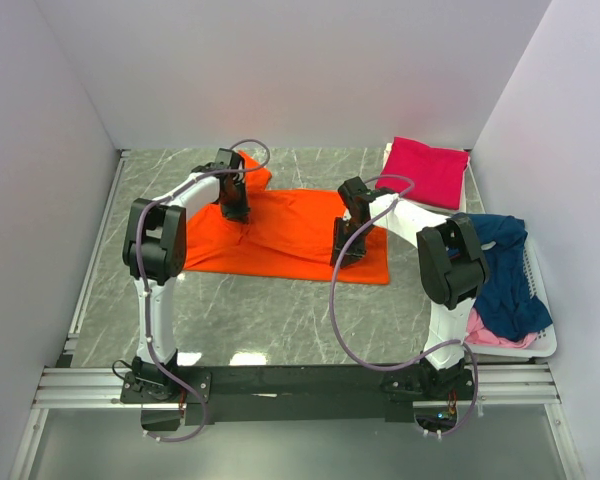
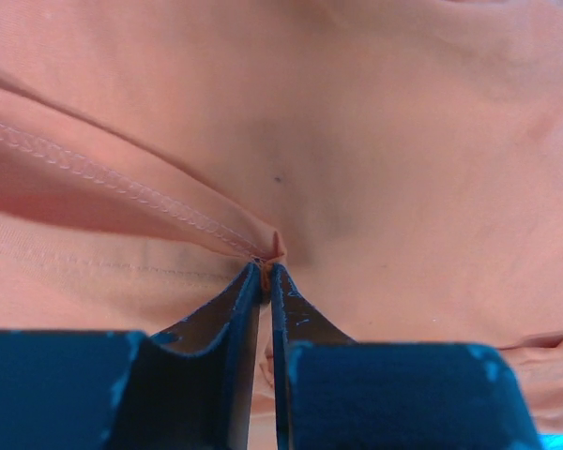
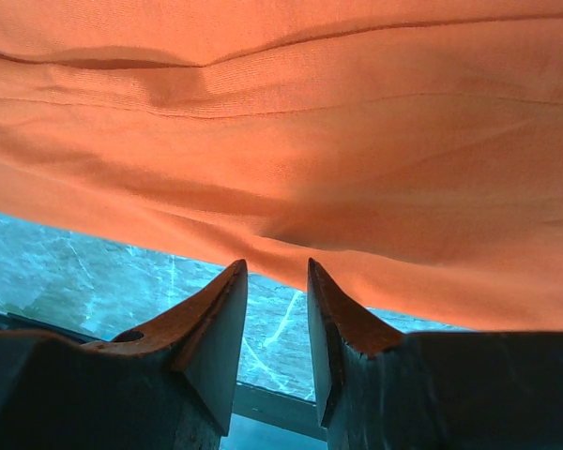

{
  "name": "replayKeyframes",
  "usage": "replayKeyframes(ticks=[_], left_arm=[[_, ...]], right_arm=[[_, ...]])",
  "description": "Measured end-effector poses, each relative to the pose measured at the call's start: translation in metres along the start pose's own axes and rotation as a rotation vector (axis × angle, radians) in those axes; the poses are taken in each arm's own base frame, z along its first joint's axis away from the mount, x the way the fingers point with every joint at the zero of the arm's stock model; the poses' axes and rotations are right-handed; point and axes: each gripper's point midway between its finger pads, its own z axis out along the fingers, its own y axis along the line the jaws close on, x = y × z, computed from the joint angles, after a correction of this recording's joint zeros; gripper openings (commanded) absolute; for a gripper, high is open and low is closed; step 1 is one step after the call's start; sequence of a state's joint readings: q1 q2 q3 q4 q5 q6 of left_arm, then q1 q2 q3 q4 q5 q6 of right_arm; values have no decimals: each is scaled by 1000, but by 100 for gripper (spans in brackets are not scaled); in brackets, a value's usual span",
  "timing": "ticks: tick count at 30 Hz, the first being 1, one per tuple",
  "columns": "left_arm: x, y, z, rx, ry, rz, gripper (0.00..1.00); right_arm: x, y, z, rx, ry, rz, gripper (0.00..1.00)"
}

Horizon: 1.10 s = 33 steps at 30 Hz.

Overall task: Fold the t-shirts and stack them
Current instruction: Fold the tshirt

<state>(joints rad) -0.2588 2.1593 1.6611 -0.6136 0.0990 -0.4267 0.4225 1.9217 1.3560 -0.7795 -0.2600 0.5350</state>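
A bright orange t-shirt (image 1: 290,235) lies spread on the marble table. My left gripper (image 1: 235,213) is at its far left part, shut on a pinch of the orange cloth beside a stitched hem (image 2: 122,183); the tips (image 2: 266,267) hold a small fold. My right gripper (image 1: 346,258) is at the shirt's near right edge, open by a narrow gap, and nothing is between its fingers (image 3: 274,267); the shirt's edge (image 3: 291,141) hangs just beyond the tips. A folded magenta-pink t-shirt (image 1: 427,170) lies at the back right.
A white plastic basket (image 1: 542,345) at the right holds a navy blue t-shirt (image 1: 505,275) over a pale pink one (image 1: 492,336). White walls enclose the table on three sides. The metal rail (image 1: 300,380) runs along the near edge.
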Motion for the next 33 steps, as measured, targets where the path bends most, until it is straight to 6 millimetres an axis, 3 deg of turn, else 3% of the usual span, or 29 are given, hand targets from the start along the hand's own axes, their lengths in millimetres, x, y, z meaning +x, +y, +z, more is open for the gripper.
replayKeyframes(ticks=[12,18,25,31,33], left_arm=[[-1,-10,1,16,-16,25,14],[-3,-16,2,43,-24,29,18],[-9,-23,-2,74,-35,33,48],[-38,-34,-23,106,-108,16,58],[-46,-31,-40,125,-128,-14,59]], right_arm=[[0,0,0,0,0,-1,40],[0,0,0,1,-1,0,40],[-3,-4,1,23,-15,0,40],[-9,-14,1,81,-54,6,42],[-12,-16,1,97,-68,7,43]])
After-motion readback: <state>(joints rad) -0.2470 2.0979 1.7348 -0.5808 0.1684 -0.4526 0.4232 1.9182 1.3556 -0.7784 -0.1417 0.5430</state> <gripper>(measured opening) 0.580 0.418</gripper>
